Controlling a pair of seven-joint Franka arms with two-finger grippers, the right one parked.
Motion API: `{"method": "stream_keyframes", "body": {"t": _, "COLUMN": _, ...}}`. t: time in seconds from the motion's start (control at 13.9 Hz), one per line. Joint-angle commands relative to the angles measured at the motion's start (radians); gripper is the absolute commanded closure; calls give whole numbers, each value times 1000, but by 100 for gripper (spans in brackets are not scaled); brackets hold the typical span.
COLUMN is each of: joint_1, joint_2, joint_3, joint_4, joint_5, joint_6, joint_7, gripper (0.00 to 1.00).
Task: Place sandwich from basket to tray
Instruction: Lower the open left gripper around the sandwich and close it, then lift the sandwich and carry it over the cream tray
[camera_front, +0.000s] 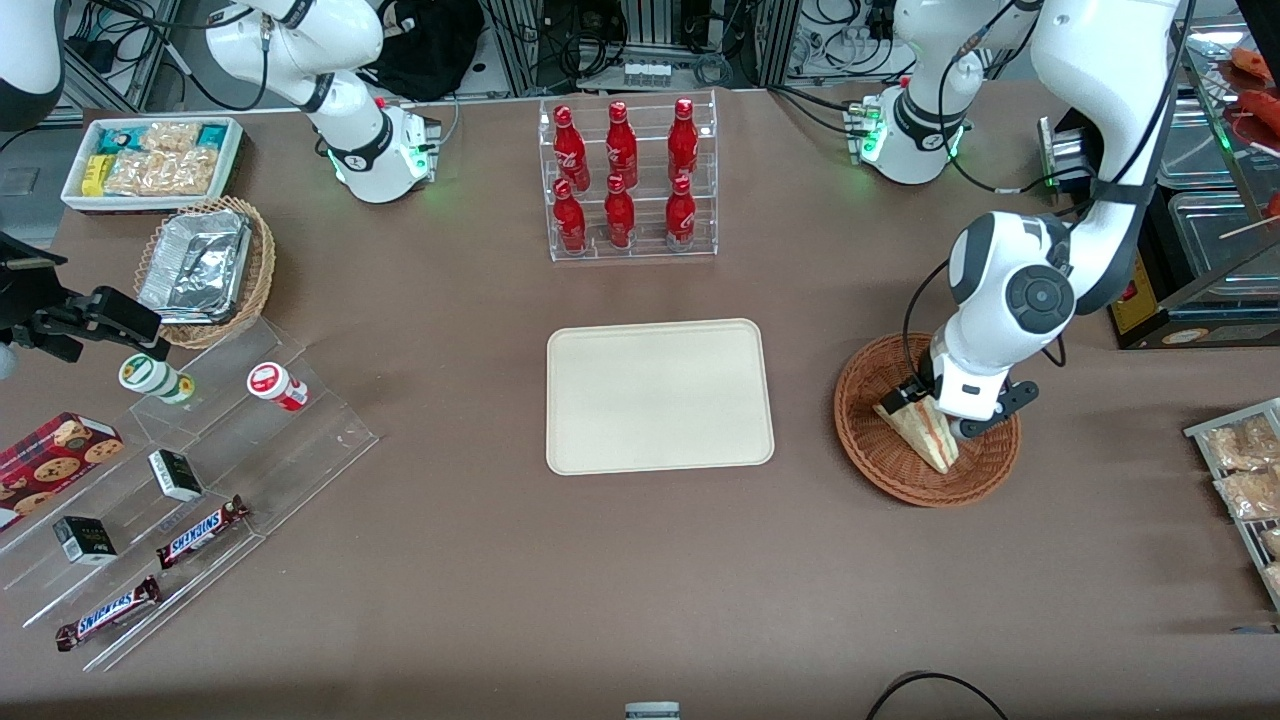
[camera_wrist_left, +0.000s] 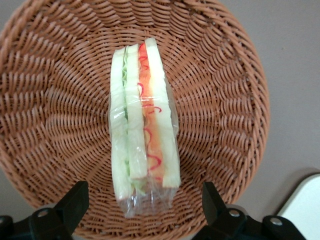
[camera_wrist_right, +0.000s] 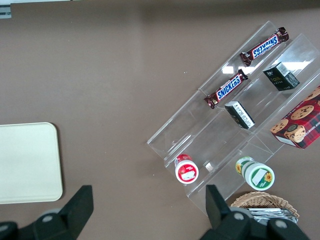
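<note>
— Down in the basket (camera_front: 905, 475) we have the sandwich (camera_front: 925, 432), standing on edge with its bread and filling layers facing up, wrapped in clear film. How do we take it well?

— Our pincer (camera_front: 935, 405) hangs just above it, spread wide, one finger (camera_wrist_left: 72, 205) to each side of the wedge (camera_wrist_left: 142, 125) and neither touching it as far as we can tell. We judge the next move is to lower until the fingers straddle the two bread faces, then close gently: the bread looks soft, and the film may slip.

— And the arm's pose?

— Our working arm reaches down over the basket with its wrist turned toward the tabletop (camera_front: 640, 580), the hand near vertical over the thick end of the wedge.

— Where does it go afterwards?

— Onto the cream tray (camera_front: 570, 440), beside the basket toward the parked arm's end. We should lift clear of the wicker rim before we carry it sideways
</note>
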Motion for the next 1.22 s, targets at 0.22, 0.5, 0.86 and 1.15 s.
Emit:
{"method": "stream_keyframes", "body": {"t": 0.22, "joint_1": 4, "joint_2": 71, "joint_3": 4, "joint_4": 19, "joint_5": 8, "joint_6": 101, "joint_7": 22, "gripper": 0}}
{"method": "stream_keyframes", "body": {"t": 0.5, "joint_1": 4, "joint_2": 74, "joint_3": 8, "joint_4": 31, "joint_5": 8, "joint_6": 92, "joint_7": 60, "gripper": 85}}
{"method": "stream_keyframes", "body": {"t": 0.86, "joint_1": 3, "joint_2": 11, "joint_3": 8, "joint_4": 42, "joint_5": 8, "joint_6": -3, "joint_7": 79, "gripper": 94}}
{"method": "stream_keyframes", "body": {"t": 1.15, "joint_1": -48, "joint_2": -93, "joint_3": -6, "joint_4": 143, "joint_5": 8, "joint_6": -271, "joint_7": 74, "gripper": 95}}
